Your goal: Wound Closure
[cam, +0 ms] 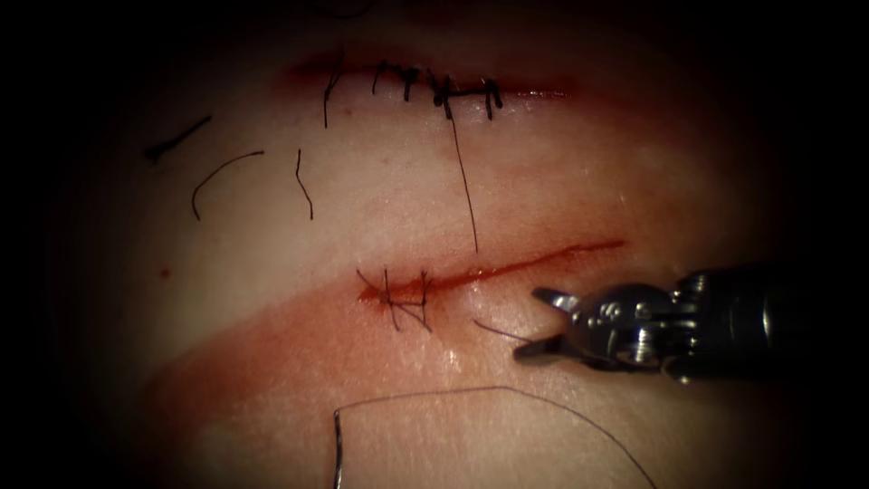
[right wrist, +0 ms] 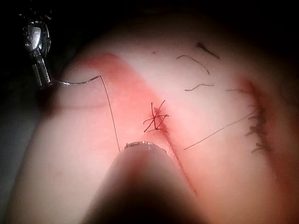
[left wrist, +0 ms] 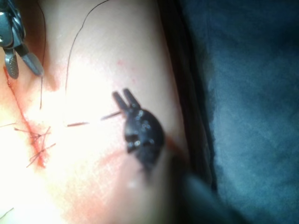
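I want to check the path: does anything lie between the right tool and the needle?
Only the thread arching over the tissue between them. The right tool, jaws open, holds nothing; the left tool grips the needle near one end, outside the tissue, below the cut.

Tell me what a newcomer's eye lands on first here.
First comes the right tool, jaws open and holding nothing, just below the open red cut, whose left end carries a few dark stitches. Next, in the right wrist view, the left tool grips the curved needle near one end, clear of the tissue, with thread trailing. Farther back lies a second cut, stitched shut.
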Motion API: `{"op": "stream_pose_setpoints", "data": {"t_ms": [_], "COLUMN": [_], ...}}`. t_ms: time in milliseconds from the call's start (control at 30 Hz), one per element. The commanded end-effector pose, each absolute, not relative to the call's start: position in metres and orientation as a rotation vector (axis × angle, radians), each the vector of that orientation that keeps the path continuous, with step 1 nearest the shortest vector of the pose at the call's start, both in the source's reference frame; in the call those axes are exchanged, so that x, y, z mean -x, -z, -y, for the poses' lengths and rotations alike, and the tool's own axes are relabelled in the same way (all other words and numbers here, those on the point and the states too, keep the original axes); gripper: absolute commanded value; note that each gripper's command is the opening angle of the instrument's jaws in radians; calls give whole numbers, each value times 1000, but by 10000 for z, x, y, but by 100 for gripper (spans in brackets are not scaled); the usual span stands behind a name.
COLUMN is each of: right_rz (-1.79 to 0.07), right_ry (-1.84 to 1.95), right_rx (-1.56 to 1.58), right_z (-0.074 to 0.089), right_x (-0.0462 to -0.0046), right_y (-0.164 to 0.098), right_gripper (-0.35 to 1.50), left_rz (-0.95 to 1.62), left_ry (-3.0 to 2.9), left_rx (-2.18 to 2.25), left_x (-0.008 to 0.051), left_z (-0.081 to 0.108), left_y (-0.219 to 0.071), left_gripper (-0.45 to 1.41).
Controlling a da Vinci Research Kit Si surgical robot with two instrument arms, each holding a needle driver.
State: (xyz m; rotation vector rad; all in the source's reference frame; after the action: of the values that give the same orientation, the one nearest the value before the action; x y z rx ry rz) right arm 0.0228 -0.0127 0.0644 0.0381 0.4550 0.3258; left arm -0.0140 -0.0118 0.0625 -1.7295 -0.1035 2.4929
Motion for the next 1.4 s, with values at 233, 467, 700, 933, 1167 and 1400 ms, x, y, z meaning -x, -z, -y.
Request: {"op": "stream_pose_setpoints", "data": {"t_ms": [233,467,700,933,1167,1400], "right_rz": [-416,-402,-395,-367,-368,-365], "right_ry": [-306,-292,-275,-277,-278,-274], "right_rx": [-58,-78,-82,-77,-85,-88], "right_z": [151,153,154,157,160,162], "right_x": [-245,-250,-236,-214,-217,-214], "right_y": [-682,-686,-683,-681,-678,-678], "right_gripper": [118,41,-35,-35,-35,11], "left_rz": [109,109,109,109,109,109], "left_ry": [-2489,-2489,-2490,-2490,-2490,-2490], "left_rx": [1730,1730,1731,1730,1730,1730], "left_x": [147,147,145,146,146,146], "left_z": [126,126,127,127,127,127], "left_y": [-630,-630,-629,-629,-629,-629], "left_gripper": [-45,-45,-45,-45,-45,-45]}}
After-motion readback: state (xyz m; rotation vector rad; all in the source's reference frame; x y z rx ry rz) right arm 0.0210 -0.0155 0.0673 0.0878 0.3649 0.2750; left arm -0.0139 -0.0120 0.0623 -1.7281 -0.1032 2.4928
